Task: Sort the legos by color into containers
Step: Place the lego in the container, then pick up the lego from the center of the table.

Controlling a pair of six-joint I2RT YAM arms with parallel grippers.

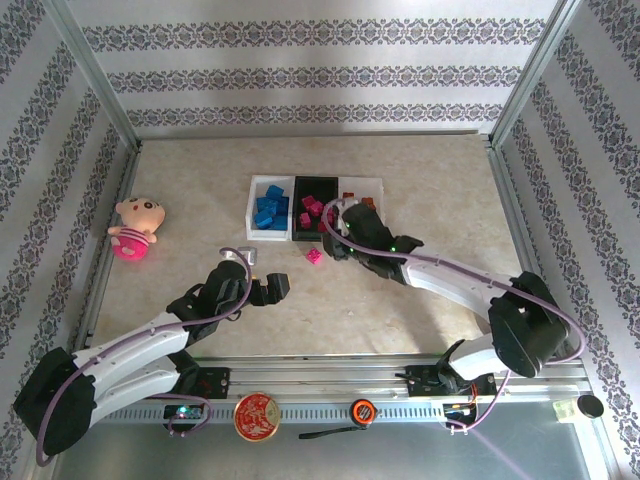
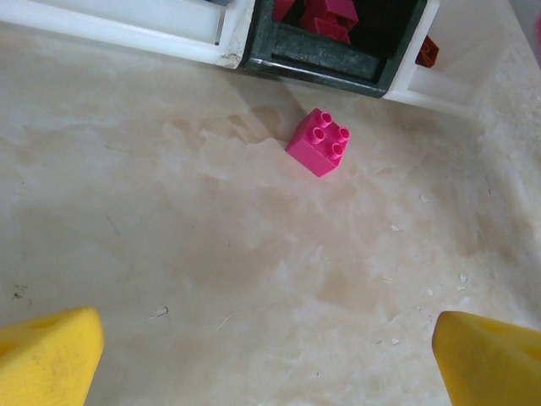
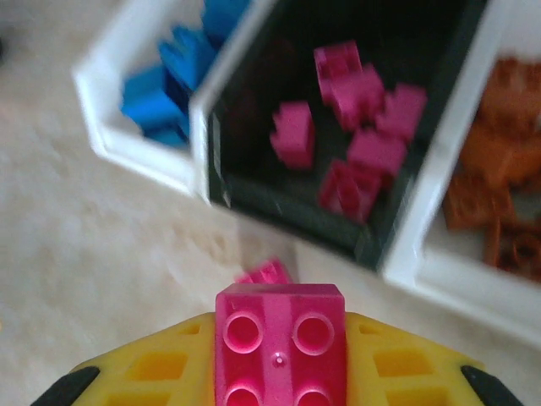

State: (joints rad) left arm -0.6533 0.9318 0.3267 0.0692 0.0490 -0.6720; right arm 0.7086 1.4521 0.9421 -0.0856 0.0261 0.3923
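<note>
My right gripper [image 3: 281, 364] is shut on a magenta lego [image 3: 281, 326], its yellow fingers [image 3: 161, 368] pressed to both sides, a little in front of the black container [image 3: 296, 222]. That container holds several magenta legos [image 3: 363, 110]. The left white container [image 1: 252, 212] holds blue legos [image 3: 165, 85], and the right white one [image 3: 439, 279] holds orange legos [image 3: 499, 178]. One loose magenta lego [image 2: 319, 142] lies on the table in front of the black container [image 2: 330, 61]. My left gripper [image 2: 270, 347] hangs open short of it, with nothing between its fingers [image 2: 46, 355].
A pink plush doll [image 1: 135, 228] lies by the left wall. Metal frame posts and patterned walls close in the table [image 1: 420, 200]. A red disc [image 1: 257, 415] and a tape measure [image 1: 362, 410] sit on the front rail.
</note>
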